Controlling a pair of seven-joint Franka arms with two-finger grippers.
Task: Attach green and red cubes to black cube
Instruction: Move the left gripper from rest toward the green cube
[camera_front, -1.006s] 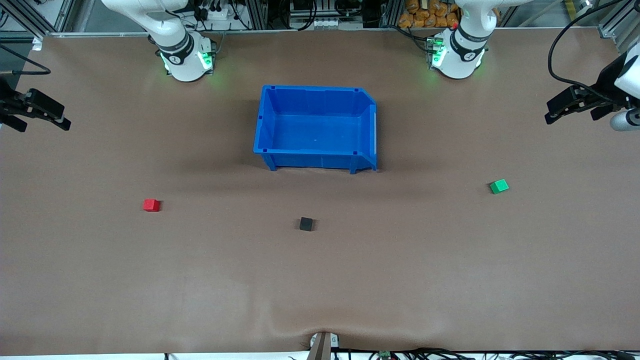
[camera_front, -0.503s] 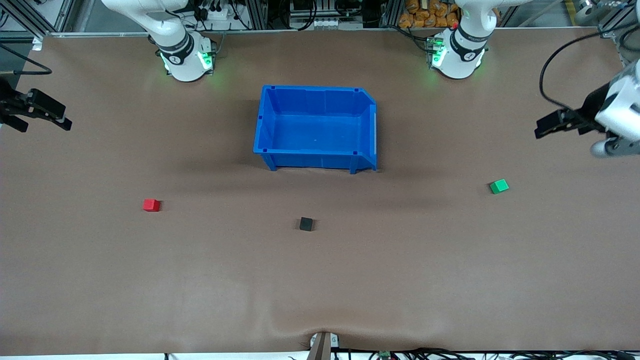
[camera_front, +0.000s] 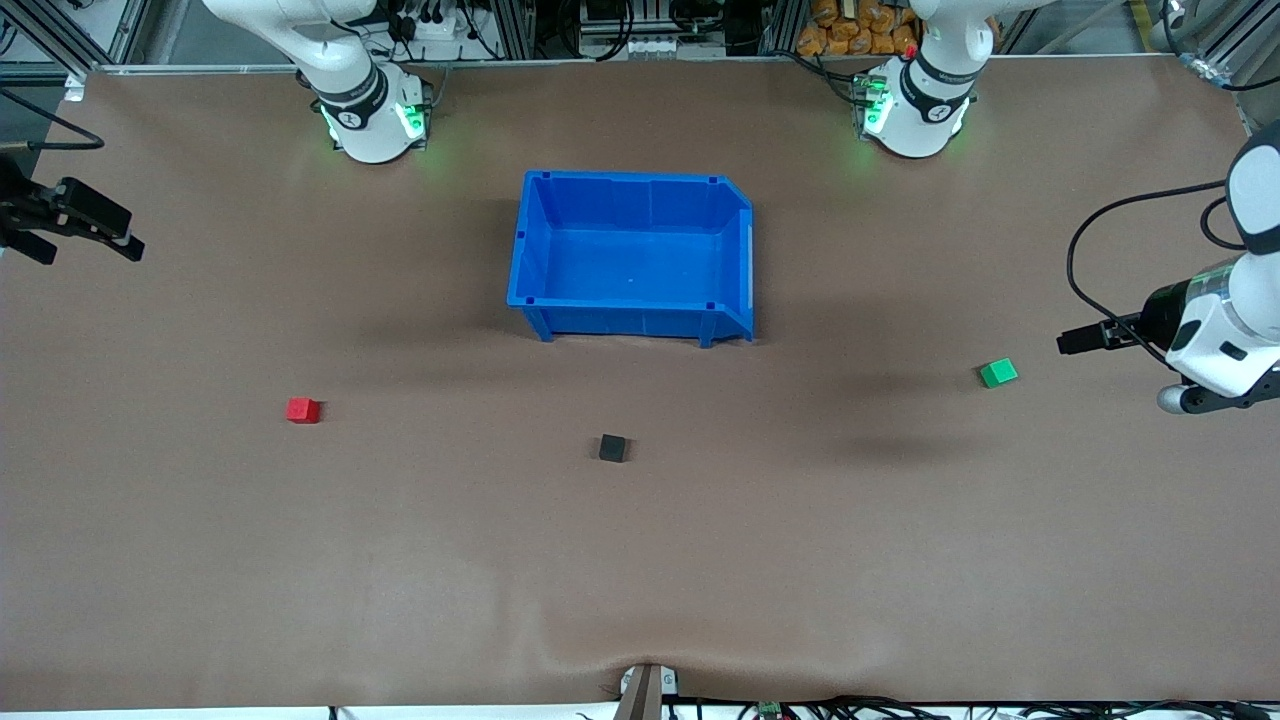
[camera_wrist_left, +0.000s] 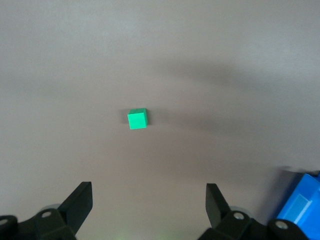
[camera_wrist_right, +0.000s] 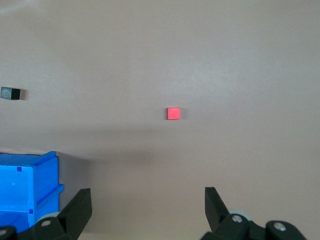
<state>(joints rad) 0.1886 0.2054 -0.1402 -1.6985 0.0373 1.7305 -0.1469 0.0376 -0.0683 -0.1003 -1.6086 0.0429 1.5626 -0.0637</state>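
My right claw (camera_front: 75, 222) hangs released over the desk (camera_front: 400, 560) edge at the right arm's end, waiting. The red cube (camera_front: 302, 410) sits alone on the desk; the black cube (camera_front: 613, 448) lies nearer the front camera than the blue bin (camera_front: 630, 255) (all three cubes well apart). The green cube (camera_front: 998, 373) rests toward the left arm's end, my left claw (camera_wrist_left: 147, 202) spread wide above the desk beside it.
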